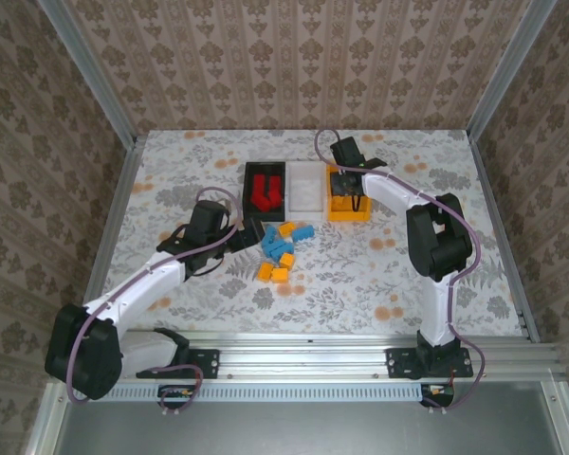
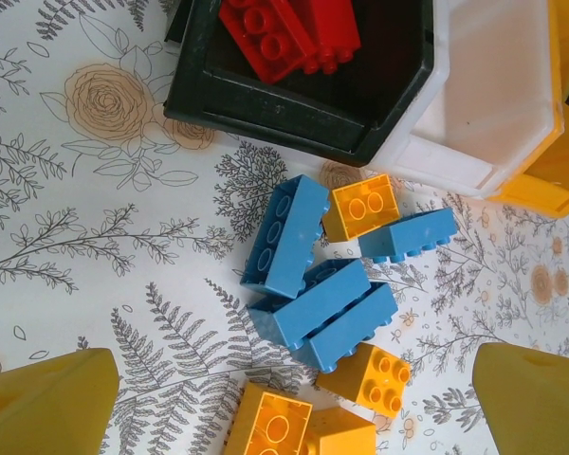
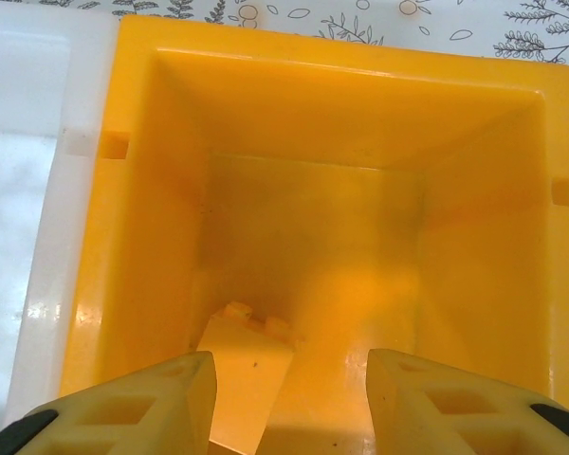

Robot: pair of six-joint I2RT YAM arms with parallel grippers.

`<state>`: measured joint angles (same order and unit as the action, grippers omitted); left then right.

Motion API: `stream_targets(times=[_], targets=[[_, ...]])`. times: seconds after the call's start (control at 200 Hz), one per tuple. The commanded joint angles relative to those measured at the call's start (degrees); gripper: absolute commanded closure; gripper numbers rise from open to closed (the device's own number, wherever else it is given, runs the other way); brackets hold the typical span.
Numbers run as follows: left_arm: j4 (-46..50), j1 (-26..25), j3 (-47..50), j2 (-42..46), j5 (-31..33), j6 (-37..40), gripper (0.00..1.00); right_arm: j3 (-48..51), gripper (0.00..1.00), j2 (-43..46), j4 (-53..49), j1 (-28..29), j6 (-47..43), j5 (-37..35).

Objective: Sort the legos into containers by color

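A loose pile of several blue bricks (image 2: 321, 303) and orange-yellow bricks (image 2: 360, 206) lies on the table in front of the bins. My left gripper (image 1: 239, 239) hovers open just left of the pile (image 1: 278, 252), with nothing between its yellow fingers (image 2: 43, 403). The black bin (image 1: 264, 191) holds red bricks (image 2: 289, 33). Beside it the white bin (image 1: 306, 188) looks bare. My right gripper (image 1: 346, 182) is open over the orange-yellow bin (image 3: 341, 114), where one orange-yellow brick (image 3: 242, 365) lies on the floor below its fingers (image 3: 137, 412).
The three bins stand side by side at the back middle of the floral tablecloth (image 1: 408, 275). Aluminium rails (image 1: 341, 341) run along the near edge, and patterned walls close in the other sides.
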<state>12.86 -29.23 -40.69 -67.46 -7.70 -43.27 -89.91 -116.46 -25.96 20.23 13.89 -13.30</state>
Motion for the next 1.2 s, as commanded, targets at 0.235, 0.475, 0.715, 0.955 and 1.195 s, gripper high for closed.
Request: stream_targets(times=[0.235,0.475,0.715,0.955,1.195], targets=[[1.6,0.1,-0.3,0.1,4.6,-0.3,0.03,12.9,0.53,18.0,1.2,11.8,0.5,-2.3],[3.4,5.6,3.1,3.0,6.6,-4.1,0.04,25.3,0.47,23.4,-0.4,26.9,5.8,1.4],[1.0,7.7,6.7,6.5,6.2,-7.1,0.05,26.8,0.33,15.8,7.2,29.7,16.9,4.8],[1.8,7.9,6.8,6.6,5.5,-5.9,0.05,21.8,0.27,9.0,9.4,28.5,19.3,8.2],[1.0,8.1,7.3,6.5,5.2,-5.6,0.05,19.3,0.32,7.2,5.6,27.5,17.9,8.0]])
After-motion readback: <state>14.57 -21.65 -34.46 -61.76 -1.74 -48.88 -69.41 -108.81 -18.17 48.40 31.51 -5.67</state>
